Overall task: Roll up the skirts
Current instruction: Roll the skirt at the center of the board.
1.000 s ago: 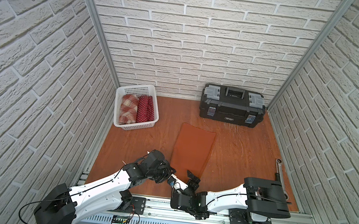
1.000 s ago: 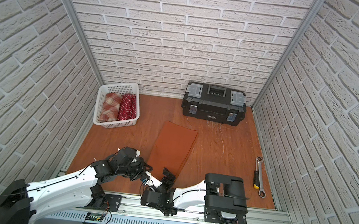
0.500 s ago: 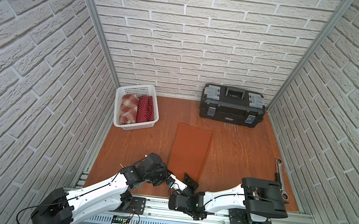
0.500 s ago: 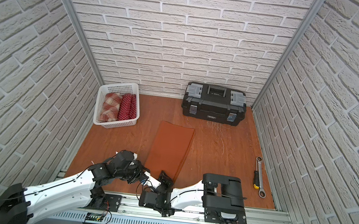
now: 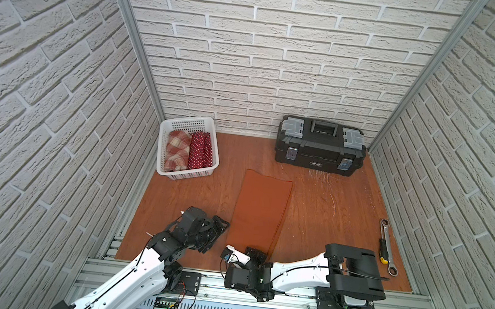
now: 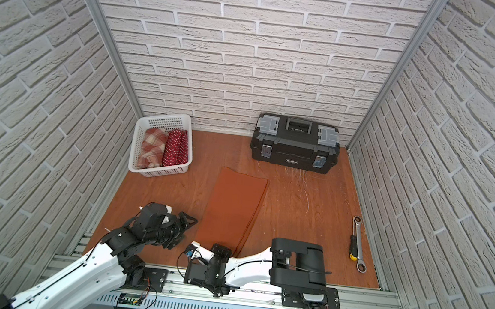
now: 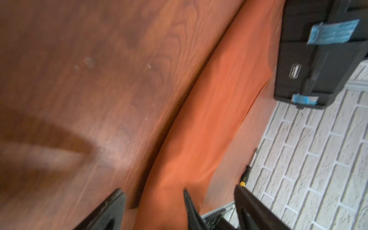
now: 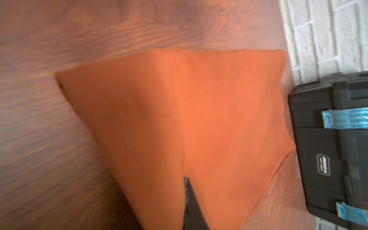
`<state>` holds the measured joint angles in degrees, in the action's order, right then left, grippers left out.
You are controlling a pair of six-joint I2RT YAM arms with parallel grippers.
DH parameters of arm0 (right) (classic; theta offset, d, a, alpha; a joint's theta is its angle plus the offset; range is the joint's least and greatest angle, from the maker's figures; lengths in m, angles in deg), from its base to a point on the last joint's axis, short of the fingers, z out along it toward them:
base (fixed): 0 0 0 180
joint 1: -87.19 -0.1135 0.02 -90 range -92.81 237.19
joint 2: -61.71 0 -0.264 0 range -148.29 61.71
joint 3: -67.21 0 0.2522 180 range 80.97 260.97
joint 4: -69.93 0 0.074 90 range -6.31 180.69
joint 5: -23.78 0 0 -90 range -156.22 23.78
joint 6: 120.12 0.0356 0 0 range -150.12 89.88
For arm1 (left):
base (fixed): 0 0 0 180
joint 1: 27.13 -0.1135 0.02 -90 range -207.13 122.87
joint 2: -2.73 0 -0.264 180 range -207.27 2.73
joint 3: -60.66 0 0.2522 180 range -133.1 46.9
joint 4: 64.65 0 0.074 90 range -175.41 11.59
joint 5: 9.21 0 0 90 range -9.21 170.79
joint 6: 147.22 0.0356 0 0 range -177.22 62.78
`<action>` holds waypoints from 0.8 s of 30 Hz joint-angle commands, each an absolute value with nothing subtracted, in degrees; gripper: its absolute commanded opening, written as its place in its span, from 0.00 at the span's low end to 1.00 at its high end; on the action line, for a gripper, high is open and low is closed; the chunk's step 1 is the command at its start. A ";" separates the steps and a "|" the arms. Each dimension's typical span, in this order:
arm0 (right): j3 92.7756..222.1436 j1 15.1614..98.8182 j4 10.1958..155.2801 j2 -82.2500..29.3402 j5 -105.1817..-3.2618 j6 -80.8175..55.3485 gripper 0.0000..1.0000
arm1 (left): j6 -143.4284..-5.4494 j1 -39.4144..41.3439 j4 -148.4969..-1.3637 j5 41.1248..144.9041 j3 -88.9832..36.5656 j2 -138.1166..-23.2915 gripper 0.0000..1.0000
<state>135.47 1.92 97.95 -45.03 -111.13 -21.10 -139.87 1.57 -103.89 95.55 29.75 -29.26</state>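
right wrist view: my right gripper (image 8: 186, 182) shows as one thin black edge, jaws together, pinching the near end of the plain rust-orange cloth skirt (image 8: 199, 109). the cloth rises off the brown wood-grain tabletop (image 8: 59, 139) toward the fingers like a low tent. picture is motion-blurred.

both top views: the rust-orange skirt lies mid-table as a long flat strip, unrolled. it runs from the right gripper at the near edge toward the black plastic toolbox (image 5: 320, 147) by the back wall. its far end stops short of the toolbox.

my left gripper (image 5: 220, 224) stands with its jaws wide apart over bare wood, just beside the skirt's left long edge, near the near end. it holds nothing. the left wrist view is blurred but shows the fingers spread.

white plastic mesh basket (image 5: 191, 173), far left corner: it holds two rolled skirts side by side, touching. the red-and-cream plaid roll (image 5: 176, 151) is on the left and the dark red polka-dot roll (image 5: 200, 152) on the right.

right side of the table, well apart from the skirt: a silver ratchet wrench (image 5: 389, 248) with a black-and-yellow handled tool (image 5: 383, 249) just beside it.
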 commanded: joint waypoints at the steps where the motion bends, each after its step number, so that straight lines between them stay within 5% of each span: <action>1: 138.02 2.15 102.37 -44.37 -103.78 -22.92 0.02 | -133.17 -3.87 -109.94 96.91 27.01 -26.50 0.89; 12: 142.10 15.16 107.55 -39.17 -65.92 -24.69 0.02 | -127.10 -7.32 -110.27 95.87 26.83 -23.60 0.87; 24: 147.19 33.32 111.03 -42.10 -26.52 -25.32 0.04 | -123.63 -6.92 -106.54 98.94 27.91 -25.30 0.65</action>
